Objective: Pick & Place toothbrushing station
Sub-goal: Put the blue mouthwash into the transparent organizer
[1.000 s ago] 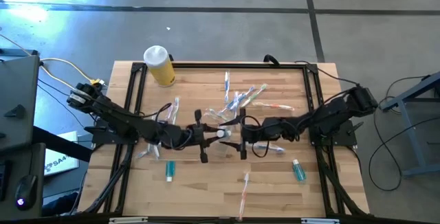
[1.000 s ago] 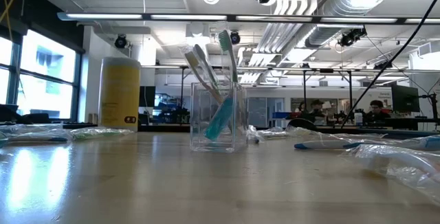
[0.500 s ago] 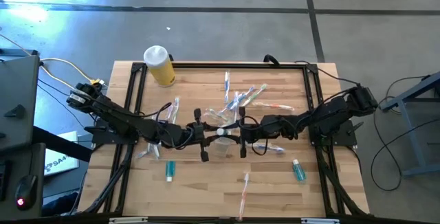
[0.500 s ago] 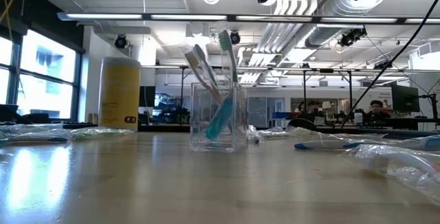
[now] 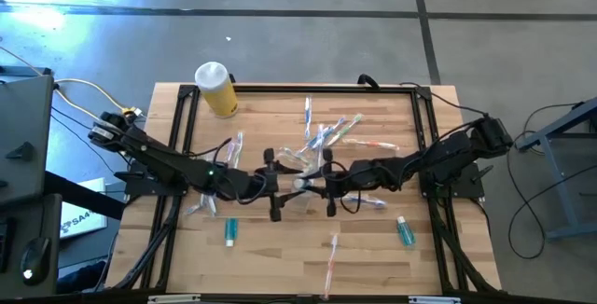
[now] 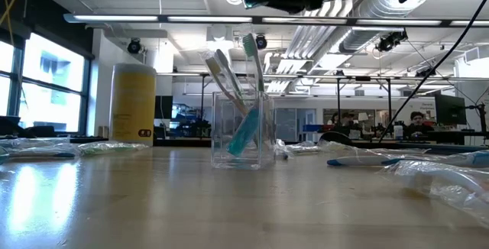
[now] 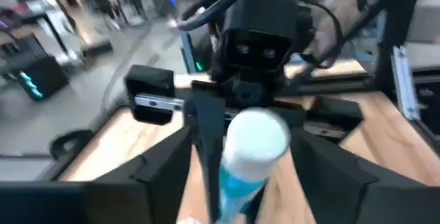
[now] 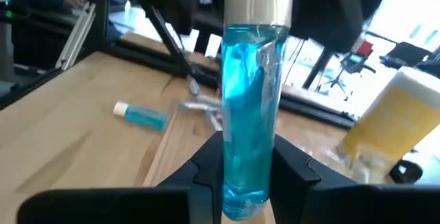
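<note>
A small teal tube (image 8: 249, 107) with a white cap (image 7: 256, 140) hangs upright in the air over the table's middle, between my two grippers. My right gripper (image 5: 317, 185) is shut on it. My left gripper (image 5: 283, 186) faces it from the left and is open. Its fingers (image 7: 161, 176) stand on either side of the cap without touching it. The clear cup (image 6: 243, 130) stands upright on its base on the table below, with three toothbrushes (image 6: 233, 81) leaning in it. My right gripper pinches the tube's flat tail end (image 8: 242, 183) between its two fingers (image 8: 206, 165). It comes level from the table's right, with the fingers across the tube. The tube stands up above the fingertips, cap end uppermost, clear of the table.
A yellow bottle (image 5: 216, 88) stands at the far left corner. Two more teal tubes (image 5: 229, 231) (image 5: 404, 231) lie near the front. Loose toothbrushes (image 5: 331, 136) lie behind the grippers, and another one (image 5: 331, 257) lies at the near edge. A black frame (image 5: 182, 117) borders the tabletop.
Both grippers have stayed together over the table's middle. My right gripper has taken hold of the tube's tail end and my left gripper has let go of its cap end. The tube has stayed upright above the cup.
</note>
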Action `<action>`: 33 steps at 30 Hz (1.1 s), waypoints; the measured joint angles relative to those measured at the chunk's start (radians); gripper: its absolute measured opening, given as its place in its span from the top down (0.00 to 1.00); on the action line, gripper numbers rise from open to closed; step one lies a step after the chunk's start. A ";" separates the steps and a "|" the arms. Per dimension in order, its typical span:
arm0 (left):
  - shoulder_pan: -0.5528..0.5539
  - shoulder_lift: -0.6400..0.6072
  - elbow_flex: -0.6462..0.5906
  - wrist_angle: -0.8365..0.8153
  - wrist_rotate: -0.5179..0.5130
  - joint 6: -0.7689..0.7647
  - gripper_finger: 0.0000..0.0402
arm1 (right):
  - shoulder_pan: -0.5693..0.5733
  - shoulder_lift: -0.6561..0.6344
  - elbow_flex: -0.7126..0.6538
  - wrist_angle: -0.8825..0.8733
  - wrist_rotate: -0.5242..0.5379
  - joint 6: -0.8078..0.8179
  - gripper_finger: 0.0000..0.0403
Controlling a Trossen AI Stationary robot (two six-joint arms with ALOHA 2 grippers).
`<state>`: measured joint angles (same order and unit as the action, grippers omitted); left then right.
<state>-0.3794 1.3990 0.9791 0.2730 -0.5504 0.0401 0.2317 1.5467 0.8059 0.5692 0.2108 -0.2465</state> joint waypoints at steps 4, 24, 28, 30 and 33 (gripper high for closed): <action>0.000 -0.001 0.072 -0.184 -0.010 -0.045 0.36 | 0.000 0.000 0.000 -0.037 0.000 0.015 0.83; 0.000 0.000 0.091 -0.254 -0.034 -0.045 0.76 | -0.002 0.000 0.000 -0.057 0.004 0.037 0.83; 0.000 0.000 0.091 -0.254 -0.039 -0.025 0.80 | -0.002 0.000 0.000 -0.061 0.005 0.036 0.83; 0.000 0.000 0.091 -0.254 -0.039 -0.025 0.80 | -0.002 0.000 0.000 -0.063 0.005 0.037 0.83; 0.000 0.000 0.091 -0.254 -0.040 -0.030 0.80 | -0.002 0.000 0.000 -0.064 0.004 0.037 0.83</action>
<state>-0.3794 1.3987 1.0698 0.0189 -0.5900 0.0103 0.2299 1.5465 0.8055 0.5055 0.2146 -0.2100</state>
